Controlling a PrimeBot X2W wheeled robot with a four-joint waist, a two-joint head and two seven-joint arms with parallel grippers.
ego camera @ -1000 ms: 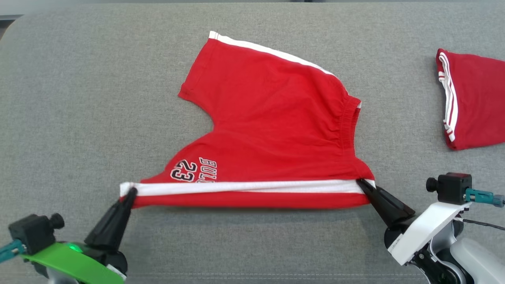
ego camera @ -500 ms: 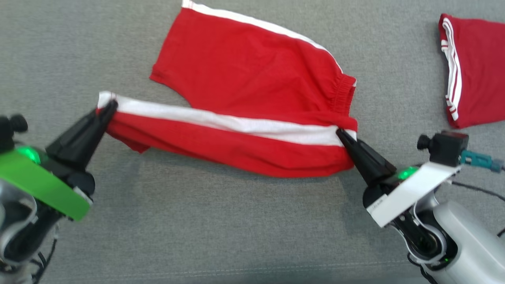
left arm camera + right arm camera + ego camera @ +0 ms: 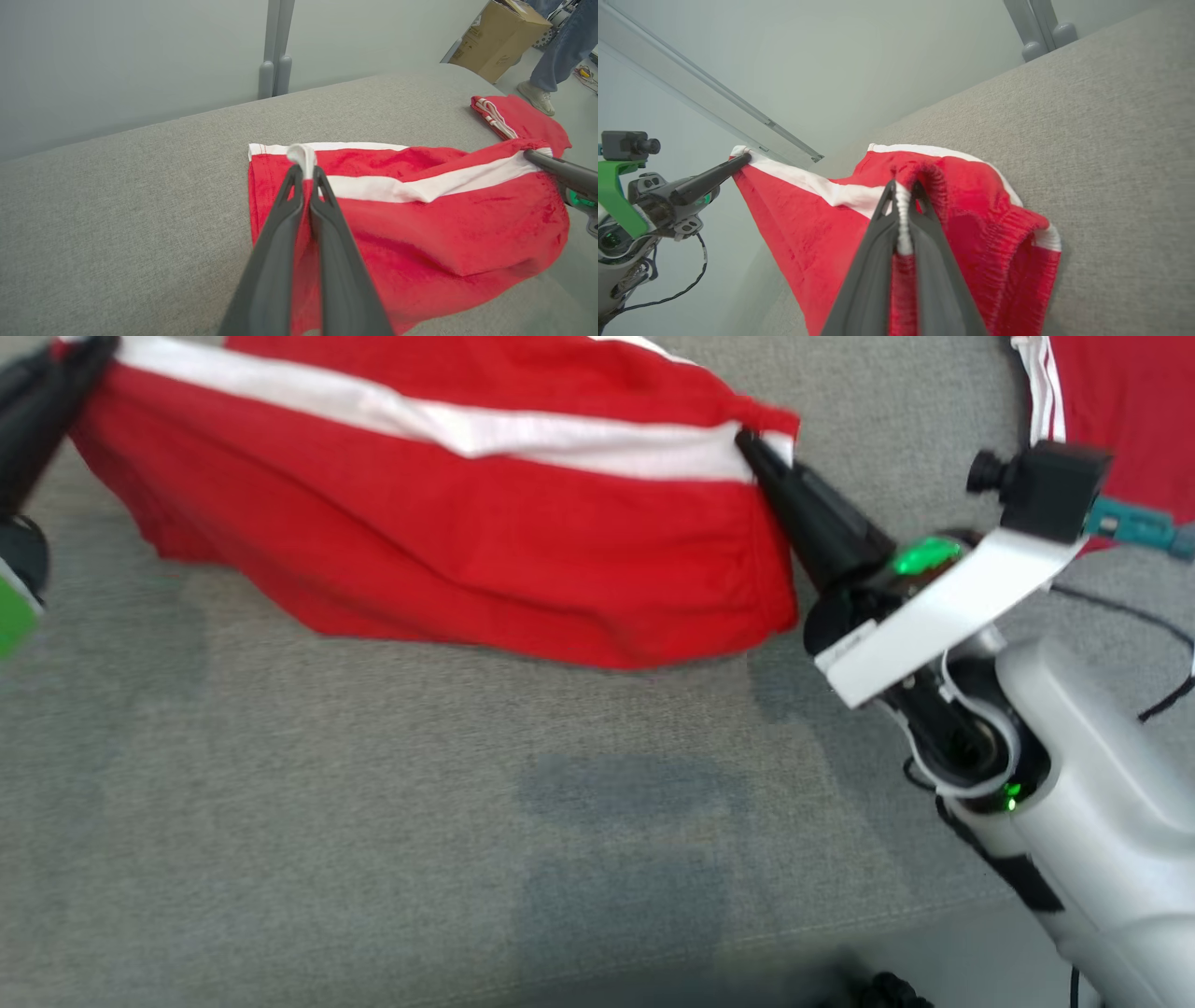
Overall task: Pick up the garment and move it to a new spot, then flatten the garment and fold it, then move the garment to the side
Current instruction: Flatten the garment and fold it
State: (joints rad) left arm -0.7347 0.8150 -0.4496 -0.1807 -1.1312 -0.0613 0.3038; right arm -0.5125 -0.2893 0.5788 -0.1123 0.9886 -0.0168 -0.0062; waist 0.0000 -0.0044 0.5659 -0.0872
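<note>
Lifted now, the shorts (image 3: 448, 532) hang between the two grippers. A second ago their near side was already held up by its two pinched ends. The head camera has tilted as well, so the whole scene sits higher in that view.

The left gripper (image 3: 303, 169) has its jaws closed on the hem end of the white stripe (image 3: 485, 429), and a small tuft of white cloth pokes out past the tips. The right gripper (image 3: 904, 189) is clamped on the other end of that stripe, at the waistband (image 3: 1017, 233), with a ribbed white strip caught between its fingers. The stripe runs nearly taut from one pair of tips to the other, and the red cloth sags in a broad fold below it. Whether the lowest part of that fold touches the table cannot be told.

The far leg of the shorts lies flat on the table, toward the far edge. A folded garment (image 3: 518, 116), also red with white stripes, lies by the table's right edge, apart from the shorts. Past that edge stand a box (image 3: 500, 39) and a person's leg (image 3: 556, 51).
</note>
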